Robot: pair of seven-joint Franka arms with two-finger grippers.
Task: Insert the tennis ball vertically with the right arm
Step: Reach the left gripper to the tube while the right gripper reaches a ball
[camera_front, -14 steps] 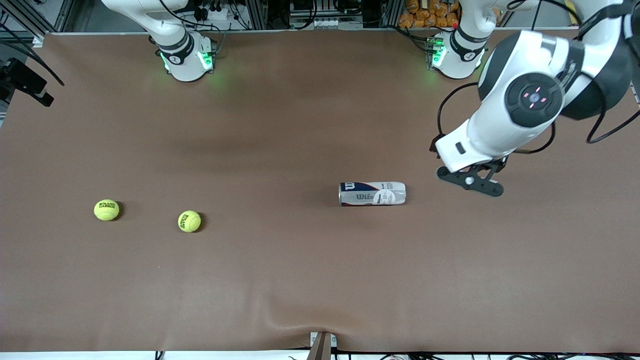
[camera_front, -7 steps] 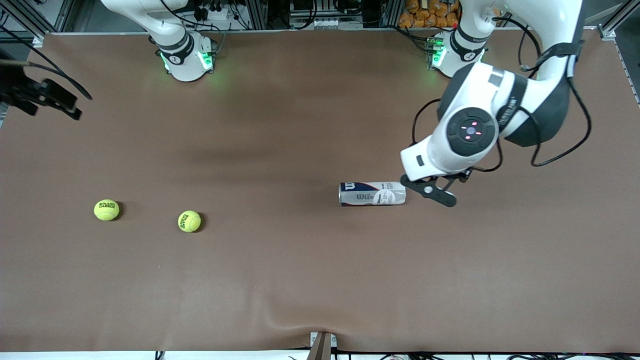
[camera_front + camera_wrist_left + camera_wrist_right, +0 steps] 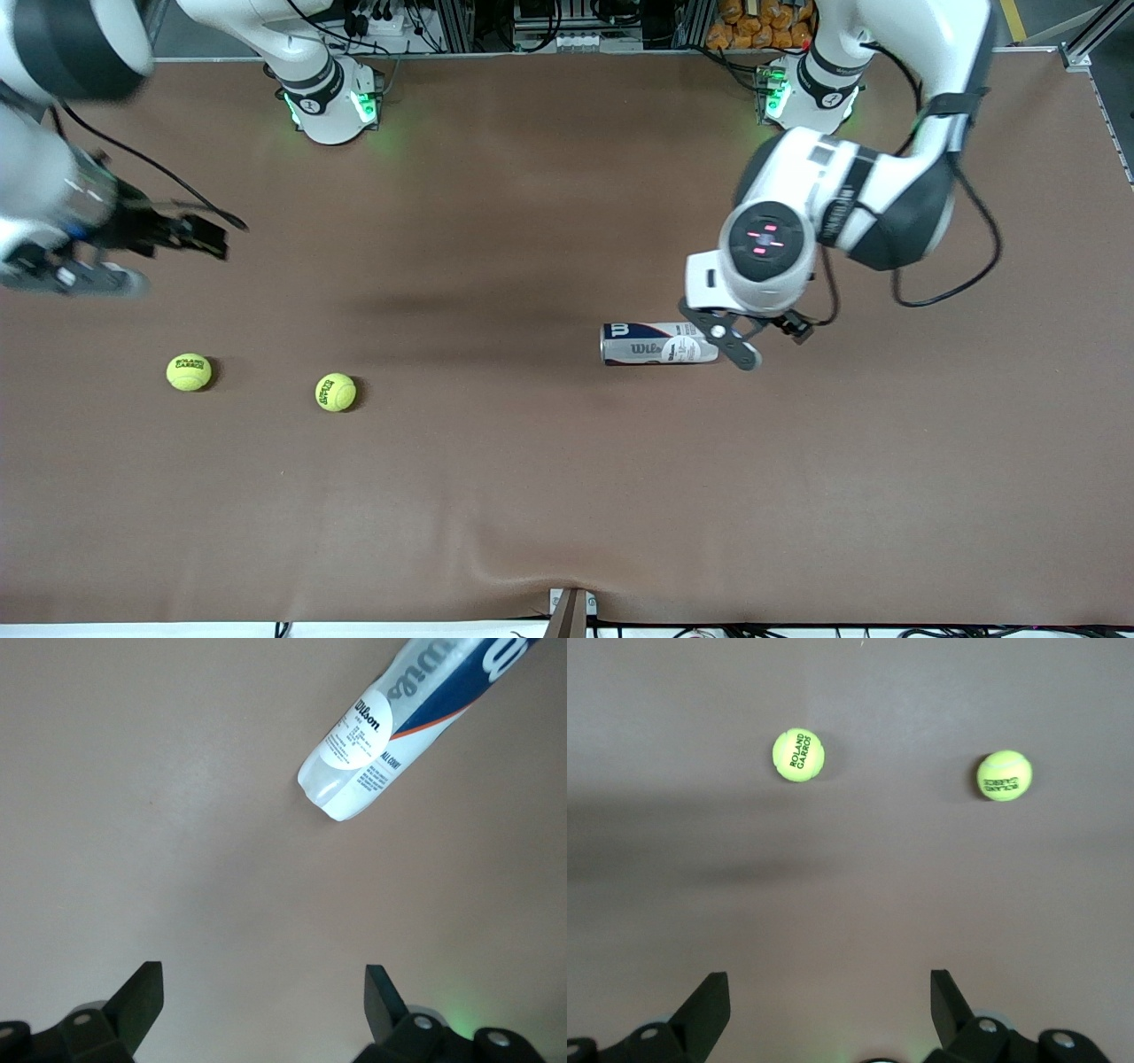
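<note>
Both arms have travelled in since a second ago: the left gripper, which hung just beside the can's end, now hovers over the end of the tennis ball can, and the right gripper has swung into view near the right arm's end. Each gripper's fingers are spread wide and hold nothing, as both wrist views show.

The can lies on its side on the brown table, so the left arm is probably positioned to stand it upright, since a vertical insertion needs the mouth facing up.

Two tennis balls rest apart on the table, the end tennis ball and the inner tennis ball. The right gripper is aimed toward them, probably readying for a pickup.
</note>
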